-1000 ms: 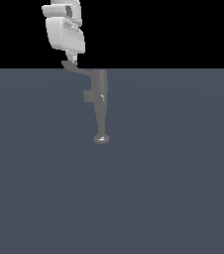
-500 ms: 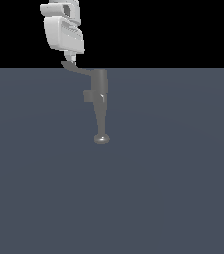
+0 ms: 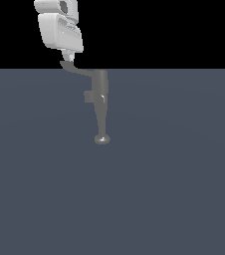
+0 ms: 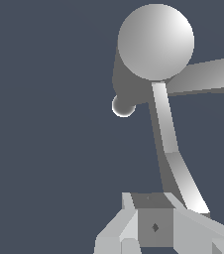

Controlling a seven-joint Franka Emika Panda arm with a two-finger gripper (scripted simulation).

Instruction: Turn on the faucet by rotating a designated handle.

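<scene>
Seen from the exterior view, the faucet stands on a flat slate-grey floor, just below the line where that surface meets a black background. Its cylindrical body narrows downward in the picture into a spout that ends in a round shiny tip, and a small boxy stub projects toward the exterior view's left. The handle leaves the top of the body toward the exterior view's left, thin and slightly curved, with its widened end farthest out. My gripper hangs directly over that outer end, its white housing tilted, with a fingertip reaching down to the paddle; contact cannot be confirmed at this size.

The wrist view supplies what the exterior view hides. It looks along the handle toward the faucet, whose domed top appears as a large pale sphere, with the stub running off to one side and the shiny tip peeping from behind the body. My gripper fills the near edge: pale fingers flank a darker block, and the bright paddle end of the handle lies against or just beside one finger. I cannot tell from either picture whether my jaws are parted or closed, nor whether they grip the lever.
</scene>
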